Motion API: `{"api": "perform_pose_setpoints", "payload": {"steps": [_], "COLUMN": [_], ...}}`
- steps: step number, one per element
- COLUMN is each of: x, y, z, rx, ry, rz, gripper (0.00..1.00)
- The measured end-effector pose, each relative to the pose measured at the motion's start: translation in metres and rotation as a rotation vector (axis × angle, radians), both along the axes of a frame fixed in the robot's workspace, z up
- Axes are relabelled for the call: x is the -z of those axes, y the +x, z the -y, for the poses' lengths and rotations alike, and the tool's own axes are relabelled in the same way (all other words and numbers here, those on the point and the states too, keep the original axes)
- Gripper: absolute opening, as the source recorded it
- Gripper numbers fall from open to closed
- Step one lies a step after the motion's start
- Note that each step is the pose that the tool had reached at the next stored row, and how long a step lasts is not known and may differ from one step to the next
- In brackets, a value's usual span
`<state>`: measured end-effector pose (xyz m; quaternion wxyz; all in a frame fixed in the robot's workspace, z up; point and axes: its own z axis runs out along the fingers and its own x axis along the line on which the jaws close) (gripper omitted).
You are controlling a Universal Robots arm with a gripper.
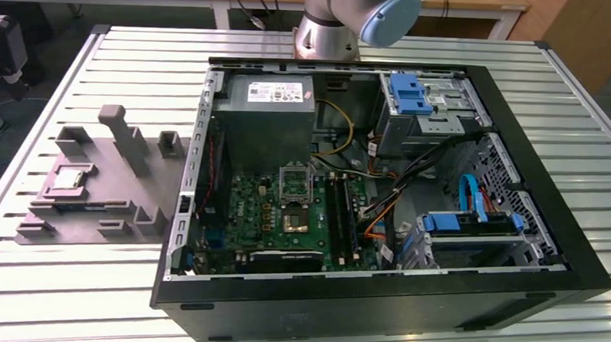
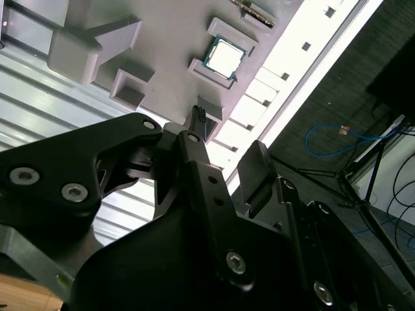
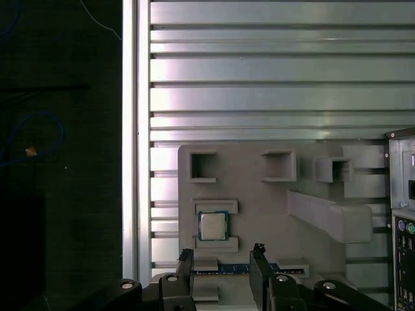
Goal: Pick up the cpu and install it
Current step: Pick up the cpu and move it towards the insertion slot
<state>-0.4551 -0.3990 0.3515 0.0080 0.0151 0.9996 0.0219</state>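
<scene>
**Open gripper above the tray, cpu not yet picked**

Your gripper [image 3: 222, 259] is empty, its two fingers [image 3: 186, 260] standing apart with a clear gap between them. It hangs over the grey moulded tray [image 3: 259, 201], not touching it as far as both wrist views let you judge.

The cpu [image 3: 212, 225] lies flat in its tray pocket, metal top up, near the fingertips. In the exterior view the tray sits on the slatted table [image 1: 74, 284], at the exterior view's left of the open computer case [image 1: 383, 298].

Expect the chip to be light and stiff, with a smooth lid and probably a delicate underside. Raised ledges flank two opposite sides of it. The other two edges look free, so those seem the place to pinch, gently and squarely.
</scene>
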Motion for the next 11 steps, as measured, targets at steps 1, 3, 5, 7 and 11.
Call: {"api": "perform_pose_setpoints", "payload": {"steps": [1,3,5,7,11], "x": [0.0001,0.0007,0.0016,0.0031,0.0070], "y": [0.0000,0.0000,0.0000,0.0000,0.0001], "z": [0.0000,0.0001,0.0008,0.0011,0.0016], "rx": [0.000,0.000,0.000,0.000,-0.010], "ry": [0.0001,0.0002,0.0001,0.0001,0.0000], "rz": [0.0001,0.0003,0.0001,0.0002,0.0000], "gripper": [0.47,0.47,0.47,0.47,0.47]}}
